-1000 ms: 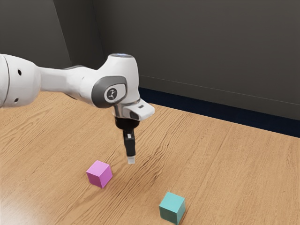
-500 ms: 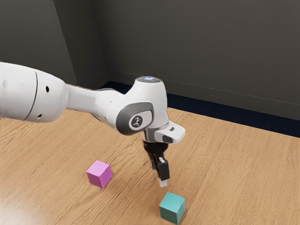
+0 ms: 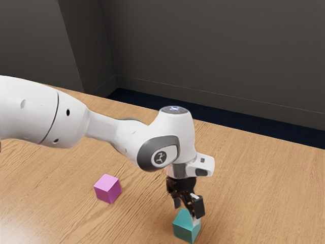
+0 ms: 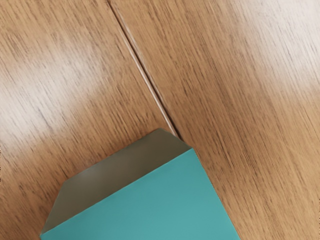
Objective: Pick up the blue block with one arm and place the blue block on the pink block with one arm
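Near the front edge of the bench [image 3: 264,168], gripper [image 3: 189,211] hangs spread, grasping nothing, right over blue block [image 3: 184,230]; pink block [image 3: 107,188] sits well apart toward exterior view's left.

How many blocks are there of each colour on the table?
Pink block: 1
Blue block: 1
Total: 2 blocks
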